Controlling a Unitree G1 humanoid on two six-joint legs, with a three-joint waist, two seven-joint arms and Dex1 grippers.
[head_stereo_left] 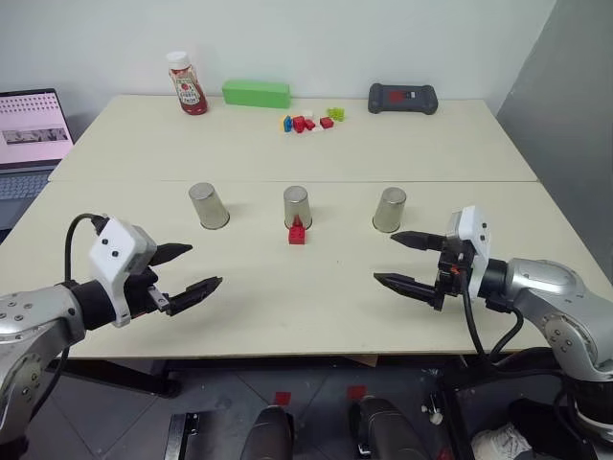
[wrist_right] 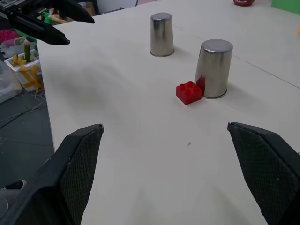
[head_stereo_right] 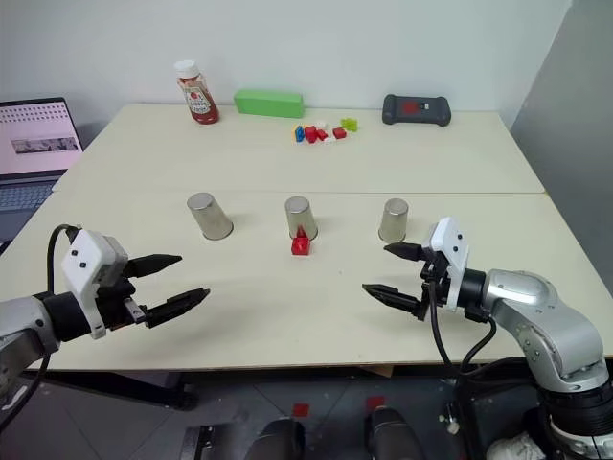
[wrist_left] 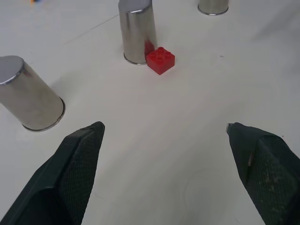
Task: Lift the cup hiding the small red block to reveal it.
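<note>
Three upturned silver cups stand in a row across the table [head_stereo_left: 287, 297], and the small red block [head_stereo_left: 297, 234] sits in plain sight, touching the near side of the middle cup [head_stereo_left: 298, 207]. The left gripper [head_stereo_left: 188, 270] and right gripper [head_stereo_left: 400, 259] hover near the table's front edge, both spread wide and empty. At the far edge stands one ketchup bottle [head_stereo_left: 187, 84], its label too small to read.
</note>
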